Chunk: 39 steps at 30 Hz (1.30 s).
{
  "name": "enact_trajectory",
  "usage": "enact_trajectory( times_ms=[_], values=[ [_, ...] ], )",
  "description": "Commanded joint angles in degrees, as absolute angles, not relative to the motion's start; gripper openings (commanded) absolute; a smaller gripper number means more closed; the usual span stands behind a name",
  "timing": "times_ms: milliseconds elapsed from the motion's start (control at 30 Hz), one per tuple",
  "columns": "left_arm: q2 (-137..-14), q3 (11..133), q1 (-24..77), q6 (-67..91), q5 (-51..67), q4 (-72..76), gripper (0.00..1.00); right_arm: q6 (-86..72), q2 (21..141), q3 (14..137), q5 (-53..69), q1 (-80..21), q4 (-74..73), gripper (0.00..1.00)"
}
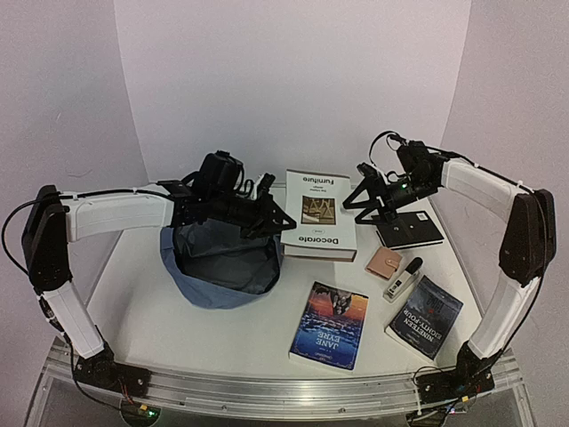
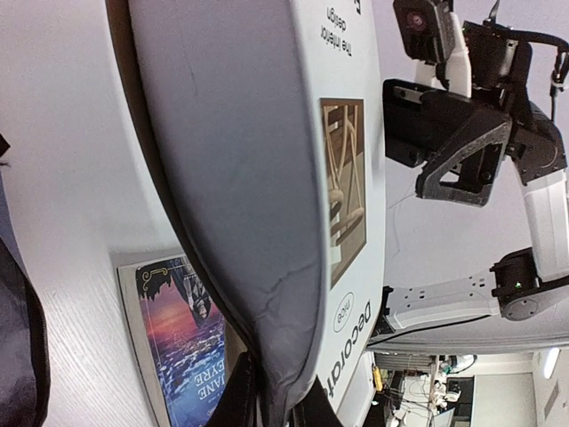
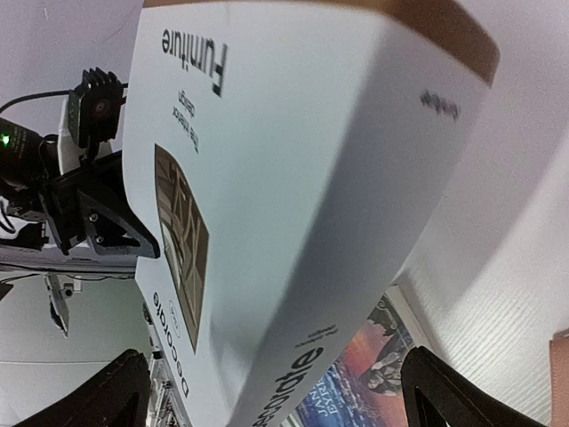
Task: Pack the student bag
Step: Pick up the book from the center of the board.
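The slate-blue student bag (image 1: 222, 262) sits open at the left of the table. My left gripper (image 1: 274, 218) is shut on the white Decorate book's left edge. In the left wrist view the book's edge is pinched between the dark fingers of the left gripper (image 2: 277, 400). A large white book titled Decorate (image 1: 320, 213) is held up in the air just right of the bag. My right gripper (image 1: 366, 194) is at that book's right edge, jaws wide open. The right wrist view shows the white book (image 3: 293, 178) filling the space in front of the right gripper (image 3: 276, 378), not gripped by it.
A Jane Eyre book (image 1: 331, 323) lies at the front centre and a dark Nineteen Eighty-Four book (image 1: 425, 316) at the front right. A black notebook (image 1: 409, 229), a tan wallet (image 1: 385, 262) and a white marker (image 1: 402, 278) lie on the right side.
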State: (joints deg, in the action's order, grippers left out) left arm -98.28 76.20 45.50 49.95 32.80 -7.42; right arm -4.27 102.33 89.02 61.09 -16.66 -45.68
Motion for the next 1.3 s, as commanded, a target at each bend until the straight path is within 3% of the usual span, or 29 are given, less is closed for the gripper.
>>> enact_trajectory(
  times_ms=[0,167,400,467,533,700,1000,1033,1200,1267],
  values=[
    [-93.93,76.66,44.49,49.71,33.25,-4.56,0.01,-6.42,104.16,90.89,68.01,-17.58,-45.0,0.98],
    [-93.51,77.3,43.44,49.56,33.44,-5.46,0.02,-6.36,104.3,91.7,72.75,-19.59,-44.84,0.97],
    [-94.34,79.15,43.07,48.08,34.76,-7.69,0.05,-7.35,105.43,93.27,75.99,-21.82,-44.8,0.6],
    [-94.08,78.99,42.63,47.64,35.05,-7.72,0.07,-8.25,105.76,93.02,76.23,-21.83,-44.69,0.59],
    [-94.13,79.19,42.29,47.11,35.83,-7.65,0.08,-8.91,106.04,92.52,76.73,-21.94,-44.56,0.64],
    [-96.08,80.45,42.19,46.59,39.04,-7.64,0.1,-9.8,107.11,93.02,77.96,-22.6,-44.36,0.61],
    [-97.76,82.53,42.12,45.31,39.44,-9.17,0.19,-11.37,107.83,93.26,78.35,-22.63,-44.06,0.3],
    [-97.81,82.53,42.1,45.41,39.19,-9.47,0.22,-11.49,107.7,93.39,78.34,-22.65,-44.03,0.27],
    [-95.43,80.55,39.9,45.32,35.12,-12.03,0.6,-12.34,107.19,93.96,78.05,-21.98,-43.95,0.15],
    [-93.15,80.23,38.09,43.7,29.94,-16.22,0.68,-12.64,106.82,93.78,77.55,-21.05,-43.94,0.14]
  ],
)
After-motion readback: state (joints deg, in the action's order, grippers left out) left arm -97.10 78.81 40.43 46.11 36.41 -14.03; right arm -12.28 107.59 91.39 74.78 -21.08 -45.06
